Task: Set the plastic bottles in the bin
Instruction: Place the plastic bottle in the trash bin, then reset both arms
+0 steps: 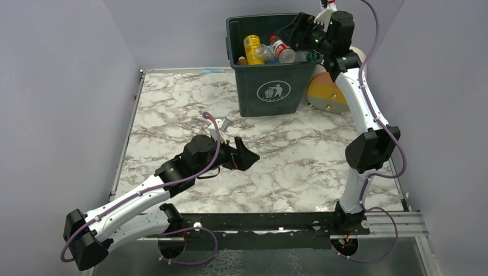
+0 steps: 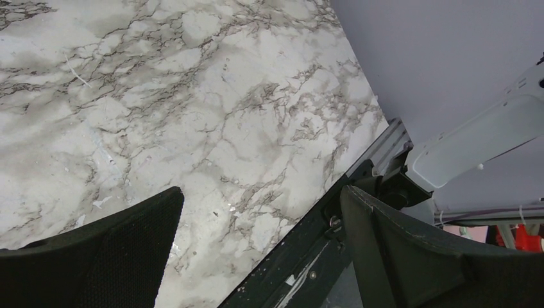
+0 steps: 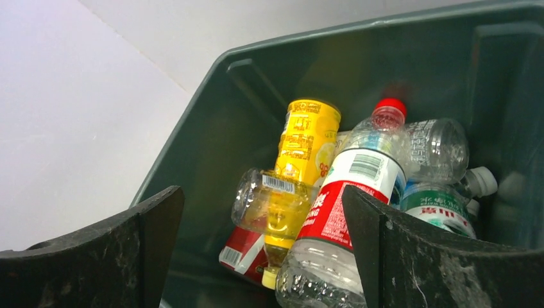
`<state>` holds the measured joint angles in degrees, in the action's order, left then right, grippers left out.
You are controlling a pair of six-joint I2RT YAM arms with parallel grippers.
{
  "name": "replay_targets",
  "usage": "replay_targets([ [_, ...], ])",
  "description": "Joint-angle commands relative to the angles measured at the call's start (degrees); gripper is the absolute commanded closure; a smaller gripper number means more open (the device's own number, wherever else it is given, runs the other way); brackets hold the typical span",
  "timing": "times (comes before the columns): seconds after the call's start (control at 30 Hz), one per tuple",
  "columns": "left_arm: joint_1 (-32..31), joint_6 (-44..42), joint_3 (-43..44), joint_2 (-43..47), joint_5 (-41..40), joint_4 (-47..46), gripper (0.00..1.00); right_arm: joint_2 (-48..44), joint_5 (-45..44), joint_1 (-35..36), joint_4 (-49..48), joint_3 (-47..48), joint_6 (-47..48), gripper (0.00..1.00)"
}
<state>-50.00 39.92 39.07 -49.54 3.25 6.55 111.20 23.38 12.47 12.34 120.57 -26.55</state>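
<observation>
**A:** Where is the left tool?

**B:** The left tool (image 1: 248, 156) hangs well above the marbled desk (image 1: 172, 109), with its jaws spread wide and gripping nothing. Marble shows under it, and the desk's dark edge rail (image 2: 301, 256) runs past its right finger.

**A:** And the right tool?

**B:** The right tool (image 1: 296, 33) is raised over the far right corner of the dark green bin (image 1: 270, 92). Its jaws are also wide apart and nothing is clamped between them.

**A:** Where are the plastic bottles?

**B:** They lie piled inside the bin, below and ahead of that tool. A clear red-labelled bottle (image 3: 349, 192) lies closest beneath it. A yellow bottle (image 3: 308, 138) leans to its left, and a green-labelled bottle (image 3: 436, 208) is on its right. A clear ribbed bottle (image 3: 439, 147) lies just beyond.

**A:** Anything beside the bin?

**B:** A cream-and-orange cylinder (image 1: 325, 92) lies under that arm, at the bin's right side.
</observation>
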Motion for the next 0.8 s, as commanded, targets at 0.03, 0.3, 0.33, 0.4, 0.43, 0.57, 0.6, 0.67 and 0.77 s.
replay_targets([
  [0.03,-0.27,-2.26,4.85,0.03,-1.6,2.74,0.01,-7.3,-1.48,1.14,-0.28,-4.03,0.37,0.02],
  [0.3,-0.27,-5.8,10.1,-4.05,-4.36,9.19,0.01,-23.3,0.31,1.24,-7.64,-24.49,0.07,0.0],
  [0.33,-0.21,-5.88,10.63,-4.56,-4.76,9.6,0.01,-24.93,0.73,1.24,-7.75,-26.36,0.25,0.0],
  [0.4,-0.22,-5.91,11.52,-5.75,-5.17,9.88,0.01,-28.08,1.51,1.24,-7.75,-29.75,0.56,0.0],
  [0.43,-0.24,-5.91,11.85,-6.37,-5.39,9.93,0.01,-29.57,1.88,1.24,-7.58,-31.33,0.91,0.0],
  [0.57,-0.23,-6.35,13.34,-9.3,-6.22,9.97,0.01,-35.57,2.59,1.24,-6.54,-37.95,1.66,0.0],
  [0.6,-0.25,-6.8,14.01,-10.13,-6.69,10.35,0.01,-37.08,2.82,1.24,-6.54,-39.78,1.67,0.0],
  [0.67,-0.23,-7.69,15.17,-11.25,-7.74,10.94,0.01,-40.09,3.14,1.24,-6.27,-43.28,1.5,0.0],
  [0.77,-0.27,-9.09,17.18,-12.39,-8.95,12.01,0.01,-45.12,2.72,1.24,-4.45,-47.94,1.5,0.01],
])
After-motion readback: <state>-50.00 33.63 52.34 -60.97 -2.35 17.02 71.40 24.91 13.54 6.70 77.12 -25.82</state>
